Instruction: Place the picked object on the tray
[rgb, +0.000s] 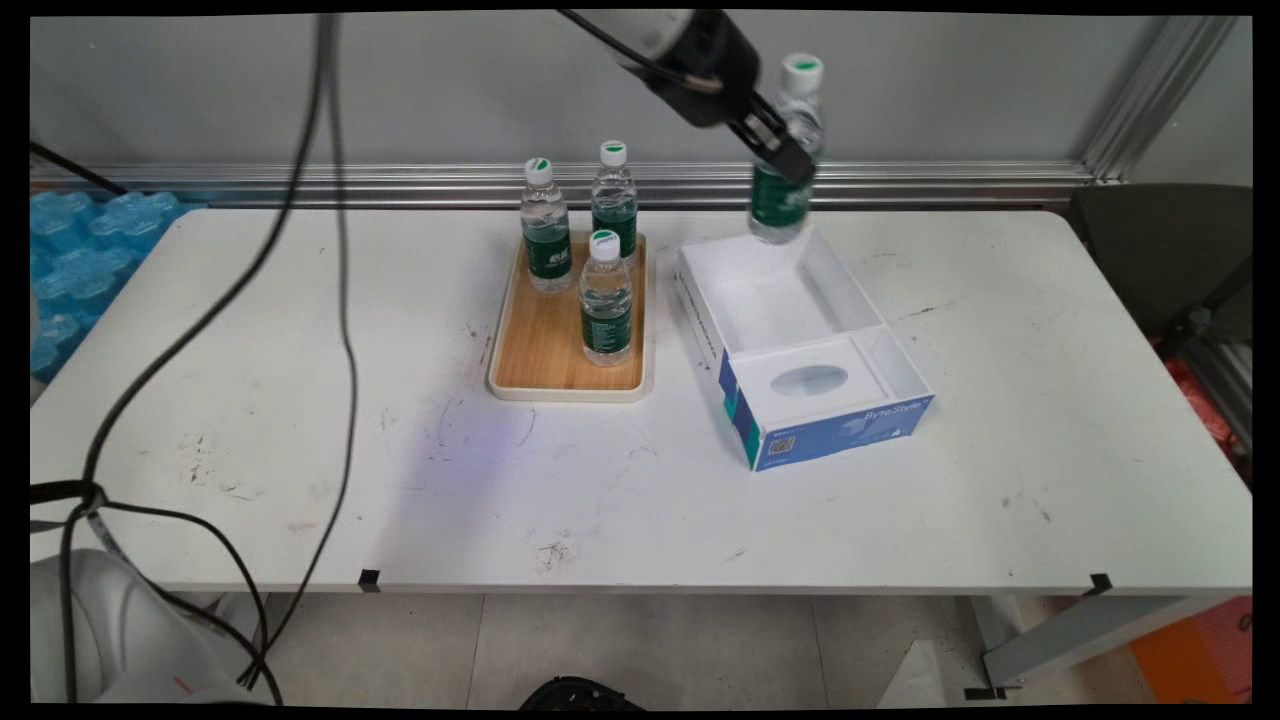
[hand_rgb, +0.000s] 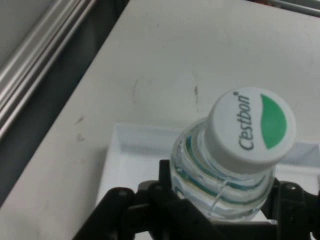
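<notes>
Leftmost, on the worktop (rgb: 300, 400), a tray (rgb: 545, 375) carries three upright bottles (rgb: 606, 300), none of them touched. Right of it, the gripper (rgb: 785, 150) hangs above the far end of an open box (rgb: 800, 340), its fingers (hand_rgb: 165, 172) clamped on the body of a fourth bottle (rgb: 790, 150) held clear of the box floor. So one bottle is lifted over the box and not set down, and the box holds no bottles.

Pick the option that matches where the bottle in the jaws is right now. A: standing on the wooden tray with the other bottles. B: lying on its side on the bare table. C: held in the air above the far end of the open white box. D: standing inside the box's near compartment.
C: the gripper holds the water bottle upright in the air over the far end of the white box, while three other bottles stand on the wooden tray.
</notes>
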